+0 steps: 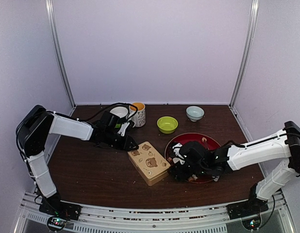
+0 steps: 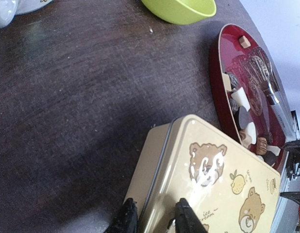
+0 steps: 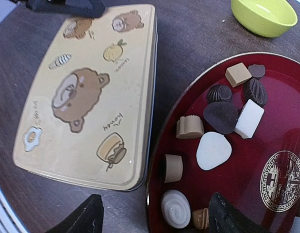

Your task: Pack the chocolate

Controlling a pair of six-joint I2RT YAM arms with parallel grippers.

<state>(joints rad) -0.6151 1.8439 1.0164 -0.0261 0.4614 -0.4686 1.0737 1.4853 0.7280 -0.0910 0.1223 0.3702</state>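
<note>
On the red plate, just right of the closed bear-print tin: the chocolate, a loose mix of tan, dark and white pieces. Right gripper sits low over the plate's near-left rim, jaws spread wide, gripping nothing; a white swirl round lies below between the fingers. Left gripper is narrowed onto the tin's far corner, one finger on the lid and the other against the side wall.

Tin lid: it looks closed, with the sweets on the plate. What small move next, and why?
Probably lift the lid with the left gripper, whose fingers seem to pinch its rim. The chocolates lie on the red plate, and with the lid on nothing can be packed.
</note>
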